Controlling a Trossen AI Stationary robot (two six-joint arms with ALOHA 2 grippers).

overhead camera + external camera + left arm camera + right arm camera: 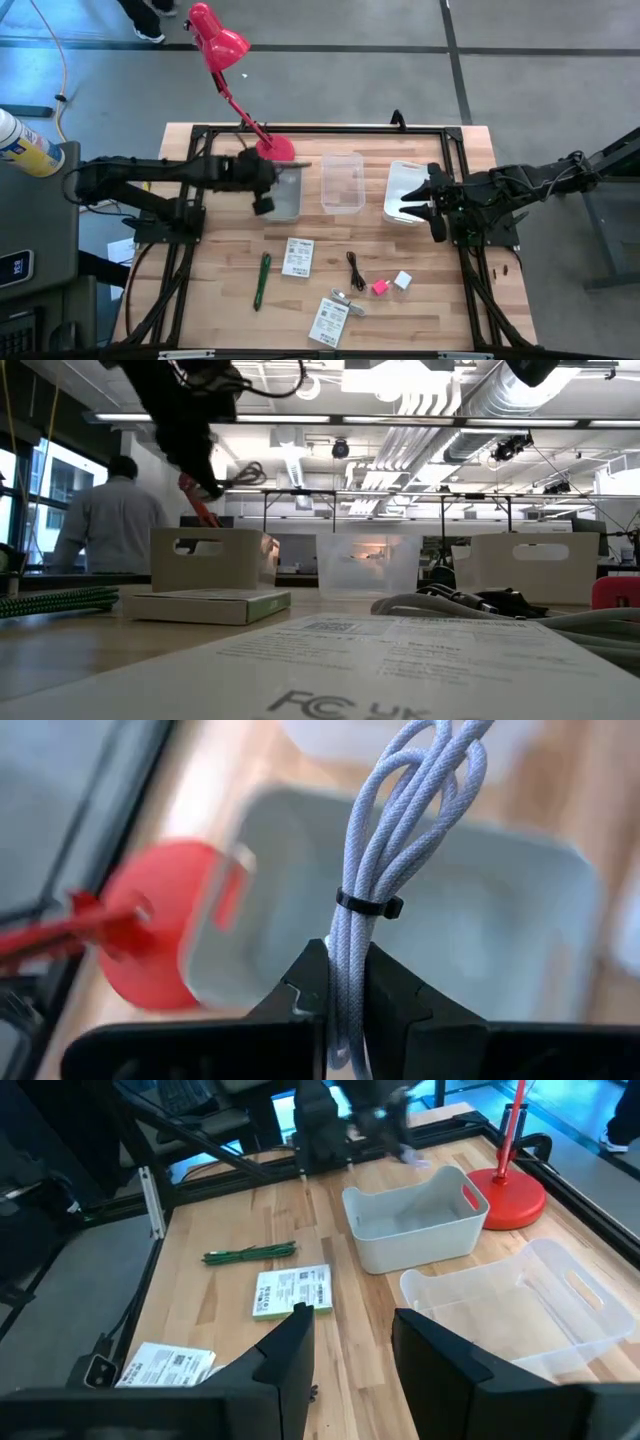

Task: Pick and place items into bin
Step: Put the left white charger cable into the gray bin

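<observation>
Wooden tabletop (220, 310) on a polished concrete floor is seen from above with three bins lined up: a grey bin (285, 192), a clear bin (342, 183) and a white bin (403, 190), plus two white printed cards (298, 256), one green cable (262, 279), one black cable (356, 270), a pink cube (380, 287) and a white cube (403, 280). A bundled pale cable (385, 870), hidden from overhead, is shown by the left wrist view pinched in the left gripper (340, 985) over the grey bin, beside the red lamp base (165, 925). The right gripper (345, 1345) is parked near the white bin with its jaws spread on nothing, and the low view catches a person (110, 520) standing in the open workshop behind.
</observation>
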